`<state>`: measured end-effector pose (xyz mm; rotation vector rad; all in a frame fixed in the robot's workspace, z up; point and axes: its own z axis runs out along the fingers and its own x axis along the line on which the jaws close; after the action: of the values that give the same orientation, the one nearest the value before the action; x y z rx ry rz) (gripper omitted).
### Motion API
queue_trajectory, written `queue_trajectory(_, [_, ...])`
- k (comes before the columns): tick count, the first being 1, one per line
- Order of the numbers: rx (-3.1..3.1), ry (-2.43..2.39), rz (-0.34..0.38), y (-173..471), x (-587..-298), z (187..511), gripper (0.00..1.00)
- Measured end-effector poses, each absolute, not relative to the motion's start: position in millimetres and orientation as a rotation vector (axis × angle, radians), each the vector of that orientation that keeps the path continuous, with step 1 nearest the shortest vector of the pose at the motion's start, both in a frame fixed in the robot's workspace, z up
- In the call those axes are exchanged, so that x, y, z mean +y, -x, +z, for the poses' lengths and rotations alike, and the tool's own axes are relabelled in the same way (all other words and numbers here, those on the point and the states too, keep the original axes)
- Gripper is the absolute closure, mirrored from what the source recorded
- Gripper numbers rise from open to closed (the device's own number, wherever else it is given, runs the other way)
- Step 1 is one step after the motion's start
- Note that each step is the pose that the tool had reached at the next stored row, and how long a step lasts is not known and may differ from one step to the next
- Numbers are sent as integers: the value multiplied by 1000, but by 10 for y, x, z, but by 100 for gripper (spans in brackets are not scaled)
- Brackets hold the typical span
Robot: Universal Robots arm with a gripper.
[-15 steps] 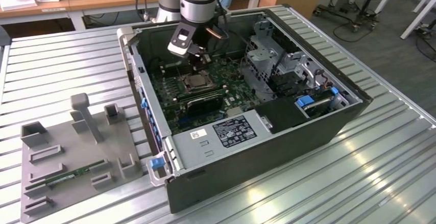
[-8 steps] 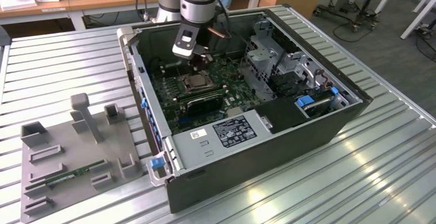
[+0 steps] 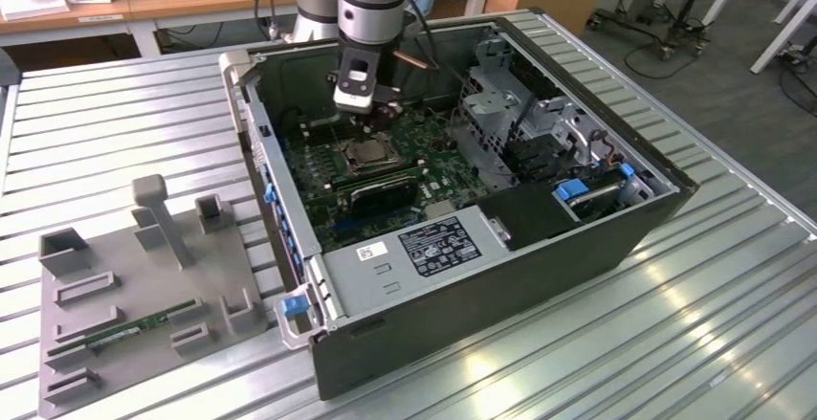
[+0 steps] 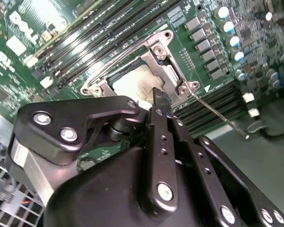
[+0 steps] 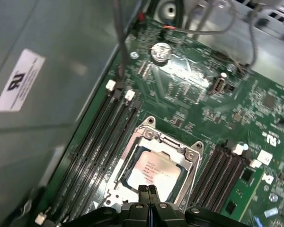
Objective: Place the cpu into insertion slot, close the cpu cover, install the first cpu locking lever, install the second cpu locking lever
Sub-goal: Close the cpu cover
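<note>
**Closed gripper (image 5: 148,191) over seated cpu (image 5: 154,170)**

Its jaws meet, empty. Above centre in the exterior view, the cpu lies flat, face up, in the insertion slot (image 5: 127,172), edges parallel to the memory slots (image 5: 97,142), cpu cover (image 5: 191,158) folded down around it.

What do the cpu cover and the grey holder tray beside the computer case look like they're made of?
The cpu cover looks like bare stamped metal: silvery, with bright glints and thin edges. The grey holder tray looks like matte plastic, possibly printed: uniform dull grey, no reflections, blocky posts.
</note>
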<state>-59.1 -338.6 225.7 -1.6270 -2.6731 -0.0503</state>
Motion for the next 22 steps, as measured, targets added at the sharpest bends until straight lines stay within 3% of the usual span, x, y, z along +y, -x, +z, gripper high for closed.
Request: queue_trajectory(22, [-2735,1518,-50,591,-3386,2252,89])
